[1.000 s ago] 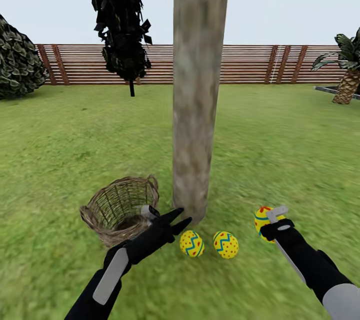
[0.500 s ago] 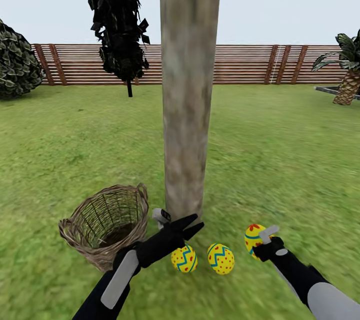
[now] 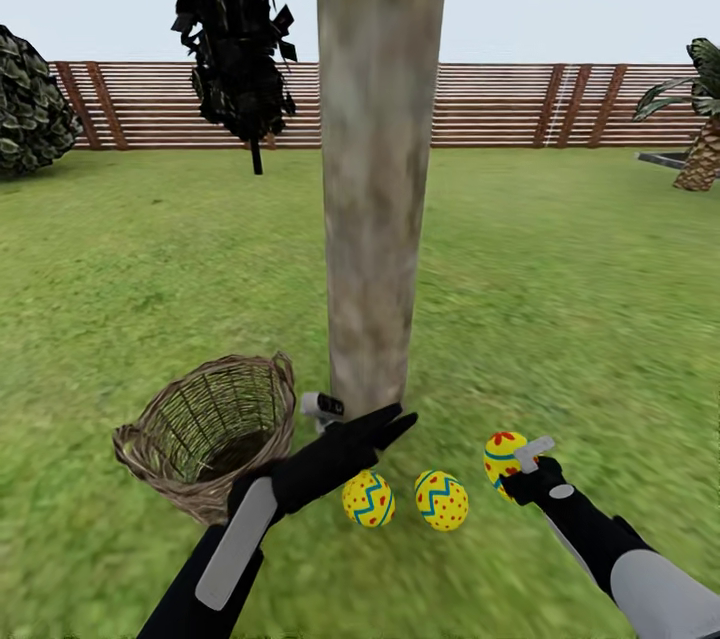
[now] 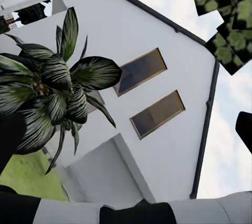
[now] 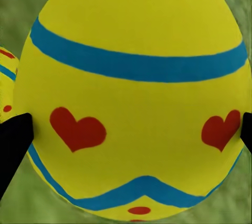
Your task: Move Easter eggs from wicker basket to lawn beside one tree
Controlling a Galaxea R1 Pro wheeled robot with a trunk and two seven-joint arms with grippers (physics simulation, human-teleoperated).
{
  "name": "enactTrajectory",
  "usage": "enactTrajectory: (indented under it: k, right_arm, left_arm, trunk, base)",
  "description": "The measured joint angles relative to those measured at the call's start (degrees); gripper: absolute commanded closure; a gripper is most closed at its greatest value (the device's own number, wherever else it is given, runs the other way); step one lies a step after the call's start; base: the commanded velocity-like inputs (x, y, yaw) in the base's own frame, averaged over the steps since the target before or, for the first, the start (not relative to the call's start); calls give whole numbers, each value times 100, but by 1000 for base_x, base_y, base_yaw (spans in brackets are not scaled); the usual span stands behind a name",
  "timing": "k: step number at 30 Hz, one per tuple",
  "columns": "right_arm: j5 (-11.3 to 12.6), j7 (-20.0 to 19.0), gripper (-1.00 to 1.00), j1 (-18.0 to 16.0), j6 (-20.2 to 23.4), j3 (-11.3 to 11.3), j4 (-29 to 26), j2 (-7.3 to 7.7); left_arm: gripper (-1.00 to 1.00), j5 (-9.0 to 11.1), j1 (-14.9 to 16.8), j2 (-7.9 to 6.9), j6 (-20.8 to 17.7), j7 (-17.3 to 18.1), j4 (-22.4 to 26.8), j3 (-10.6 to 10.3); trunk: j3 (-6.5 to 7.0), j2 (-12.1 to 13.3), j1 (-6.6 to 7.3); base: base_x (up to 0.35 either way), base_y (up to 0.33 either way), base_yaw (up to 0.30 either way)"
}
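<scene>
Vs 0.5 s ago: head cam tilted a bit, so fence and horizon sit higher in view; that's camera, not objects. Rel. to the tree (image 3: 372, 219), little else differs: left arm still stretched toward the trunk base, basket still left of the trunk, two eggs still on the grass in front of it, right gripper still on the third egg at about the same height.

Right gripper (image 3: 522, 467): fingers closed onto the third egg (image 3: 503, 458), right of the tree's foot and just right of the other two. Right wrist view: that egg (image 5: 134, 95) sits between the two dark fingertips (image 5: 13, 142), both touching its sides, grass behind it. Can't tell if it rests on the lawn or hangs just above.

Left gripper (image 3: 395, 422): fingers parted in a narrow V, nothing between them, tips just in front of the trunk base. Left wrist cam looks up at a white house (image 4: 152, 103) w/ two windows and a leafy plant (image 4: 52, 98).

Eggs: first egg (image 3: 368, 499) and second egg (image 3: 441, 500) lie side by side on the lawn (image 3: 560, 299), just in front of the tree's foot, small gap between them. Wicker basket (image 3: 205, 434) tilted, mouth toward cam, on the grass just left of the trunk; no egg seen inside. Slat fence (image 3: 500, 106) well behind the tree.
</scene>
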State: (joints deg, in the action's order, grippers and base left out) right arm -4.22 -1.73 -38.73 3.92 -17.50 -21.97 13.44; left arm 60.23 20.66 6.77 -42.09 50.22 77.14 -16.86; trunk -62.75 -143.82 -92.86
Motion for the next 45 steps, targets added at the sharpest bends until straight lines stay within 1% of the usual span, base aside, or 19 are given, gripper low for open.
enactTrajectory:
  k: [2, 15, 18, 21, 23, 25, 32, 43, 45]
  right_arm:
    - [-6, 27, 100, 4, 4, -5, -37, -23]
    - [-7, 83, 100, 4, -34, 0, -48, -4]
    - [-3, 79, 100, 3, -62, 16, -60, -1]
    - [0, 77, 100, 5, -371, 8, -73, -13]
    - [1, 76, 100, 6, -452, -4, -75, -25]
    - [0, 82, 100, 5, -468, -11, -78, -27]
    - [-6, 180, 100, 6, -471, -7, -71, -36]
    - [-8, 190, 100, 7, -471, -17, -61, -56]
    - [-7, 189, 100, 8, -471, -16, -70, -53]
  left_arm:
    - [-100, 0, -2, -16, 5, -2, 12, 6]
    - [-100, -52, -3, -45, 9, -10, 13, 1]
    - [-100, -46, -3, -52, 14, -3, 13, 3]
    - [-100, -45, -3, -54, 17, -8, 5, 7]
    - [-100, -41, -4, -47, 17, -9, -25, 8]
    - [-100, -46, -4, -46, 17, -9, -33, 8]
    - [-100, -49, -4, -46, 17, -16, -57, 9]
    - [-100, -27, -20, -47, 25, -12, -81, 10]
    - [-100, -31, -21, -45, 26, -13, -83, 9]
  trunk:
    - [-45, -3, -5]
    - [-333, -20, -39]
    - [-333, -21, -38]
    - [-333, -20, -39]
    - [-333, -21, -38]
    - [-333, -21, -38]
    - [-333, -21, -38]
    - [-334, -21, -39]
    - [-377, -23, -44]
  base:
    - [0, 0, 0]
    - [0, 0, 0]
    - [0, 0, 0]
    - [0, -144, 0]
    - [0, -314, 0]
    - [0, -330, 82]
    - [11, -324, 276]
    - [10, -19, 281]
    - [0, 0, 46]
